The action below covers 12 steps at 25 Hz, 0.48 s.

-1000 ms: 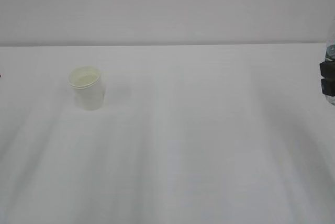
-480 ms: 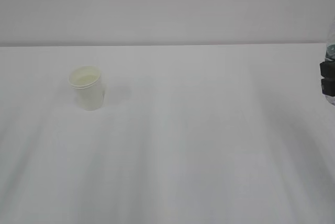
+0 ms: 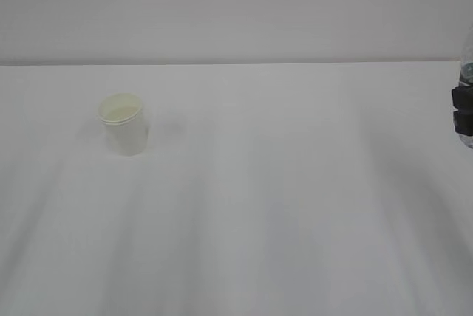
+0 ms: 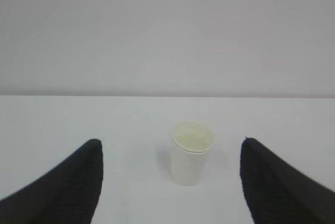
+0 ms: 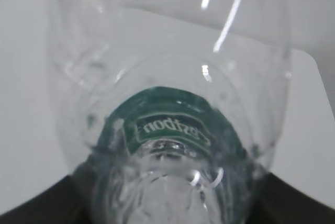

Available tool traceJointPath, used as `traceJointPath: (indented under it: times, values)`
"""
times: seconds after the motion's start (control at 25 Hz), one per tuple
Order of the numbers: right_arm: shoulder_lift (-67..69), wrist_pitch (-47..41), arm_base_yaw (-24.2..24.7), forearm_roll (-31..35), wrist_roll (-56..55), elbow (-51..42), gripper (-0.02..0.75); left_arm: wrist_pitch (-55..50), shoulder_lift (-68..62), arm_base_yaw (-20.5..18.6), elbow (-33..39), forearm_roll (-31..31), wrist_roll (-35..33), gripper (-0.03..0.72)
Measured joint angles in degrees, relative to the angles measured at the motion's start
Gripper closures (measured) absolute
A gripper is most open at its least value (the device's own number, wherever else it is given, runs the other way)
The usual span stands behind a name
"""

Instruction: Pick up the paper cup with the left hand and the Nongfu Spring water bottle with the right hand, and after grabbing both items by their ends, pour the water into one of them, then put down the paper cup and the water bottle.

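My left tool (image 4: 170, 182) spread wide, cup (image 4: 192, 153) upright on worktop (image 3: 295, 205), centred ahead, untouched. My right tool (image 3: 463, 109) clamped on bottle (image 5: 167, 130). Advise: advance level, straddle cup, close gently, avoid crushing.

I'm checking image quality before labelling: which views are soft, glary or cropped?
Exterior view: soft, low contrast, the paper cup pale against the table, the bottle cropped at the right edge. Left wrist view: fingers blurred. Right wrist view: the bottle fills the picture, streaked with glare.
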<state>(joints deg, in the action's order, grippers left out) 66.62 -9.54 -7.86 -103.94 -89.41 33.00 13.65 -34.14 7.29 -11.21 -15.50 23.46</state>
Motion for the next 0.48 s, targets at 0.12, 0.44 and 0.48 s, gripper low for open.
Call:
traceJointPath:
  times: [0.12, 0.44, 0.48]
  values:
    - [0.0, 0.0, 0.0, 0.0, 0.0, 0.0, 0.335, -1.53, 0.55, 0.0, -1.87, -0.74, 0.04, 0.101]
    - [0.0, 0.0, 0.0, 0.0, -0.06, 0.0, 0.335, -15.12, 5.26, 0.0, -6.42, -0.94, 0.04, 0.101]
    - [0.0, 0.0, 0.0, 0.0, -0.06, 0.0, 0.335, -17.1, 6.32, 0.0, -6.42, -0.94, 0.04, 0.103]
